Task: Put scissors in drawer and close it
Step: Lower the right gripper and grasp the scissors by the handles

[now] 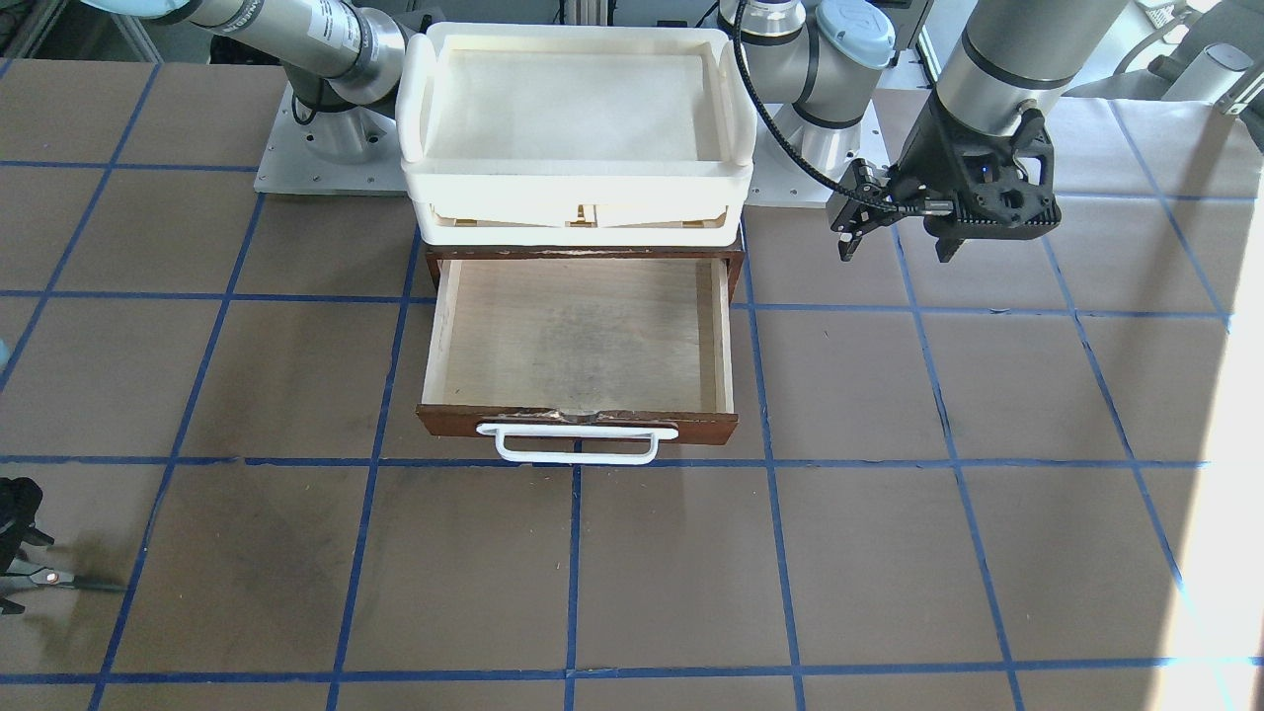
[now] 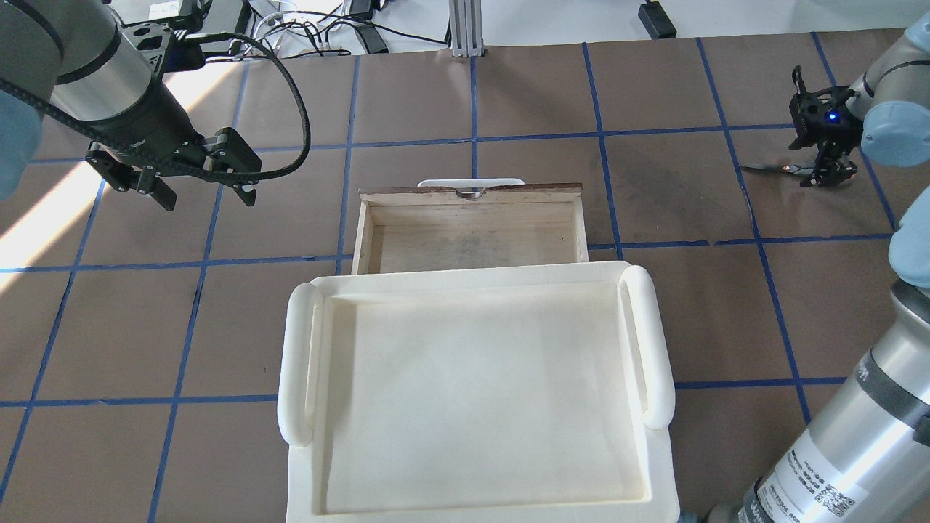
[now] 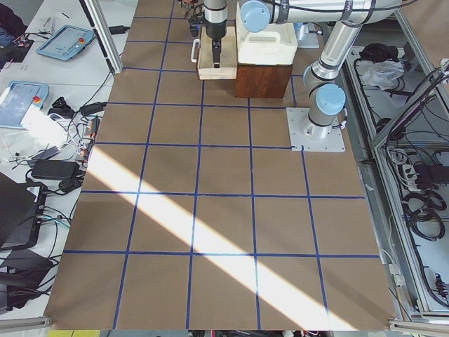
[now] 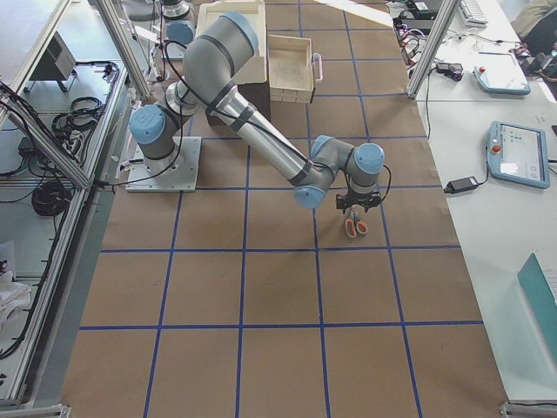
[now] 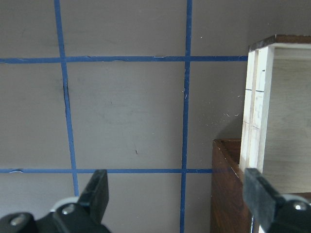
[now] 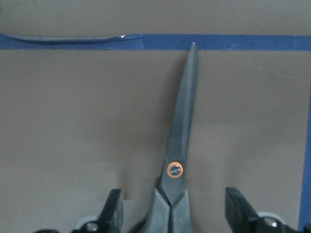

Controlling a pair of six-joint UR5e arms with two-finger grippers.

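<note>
Dark scissors (image 6: 182,141) are lying between spread fingers (image 6: 114,208) of the right gripper (image 6: 175,196), ready for grasping, while the drawer (image 1: 444,420) is waiting open.

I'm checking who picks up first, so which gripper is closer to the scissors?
Right. The right gripper sits open astride the scissors, fingers either side of them; the left gripper hovers open beside the drawer, far from them.

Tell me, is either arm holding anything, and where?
Nothing yet. The right pincer is open astride the scissors near their pivot; the left pincer is open, empty.
</note>
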